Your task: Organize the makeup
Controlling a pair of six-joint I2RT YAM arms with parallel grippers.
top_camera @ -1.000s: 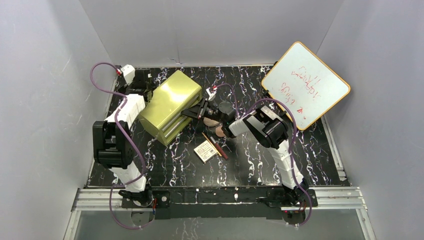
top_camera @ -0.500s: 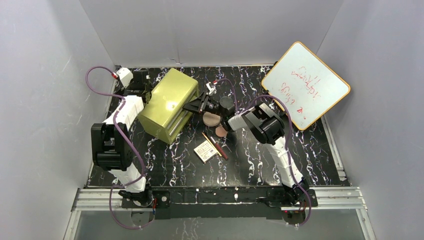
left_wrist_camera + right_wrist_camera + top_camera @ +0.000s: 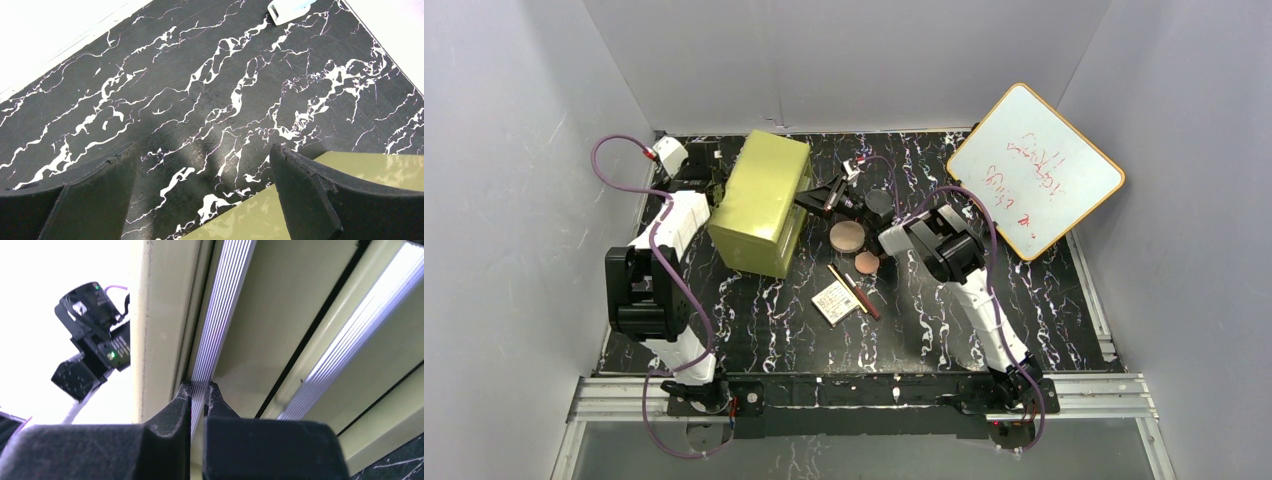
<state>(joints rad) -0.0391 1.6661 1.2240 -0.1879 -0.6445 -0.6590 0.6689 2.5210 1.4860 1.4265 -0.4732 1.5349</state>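
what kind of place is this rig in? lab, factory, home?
Most likely a lab test cell. Plain grey walls box in a black marbled tabletop, the left arm and right arm are bolted to an aluminium rail at its near edge, and an orange-framed whiteboard leans in the far right corner.

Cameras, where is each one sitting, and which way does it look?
Top external: above and behind the arms, looking down on the table, green drawer box, makeup and whiteboard; left arm and right arm both show.
Left wrist: on the left arm, looking down at bare tabletop and a box corner; the left claw, open, frames it.
Right wrist: on the right arm, close against the box front; the right claw pinches its ribbed silver handle.
Shared: all three views show the green box.
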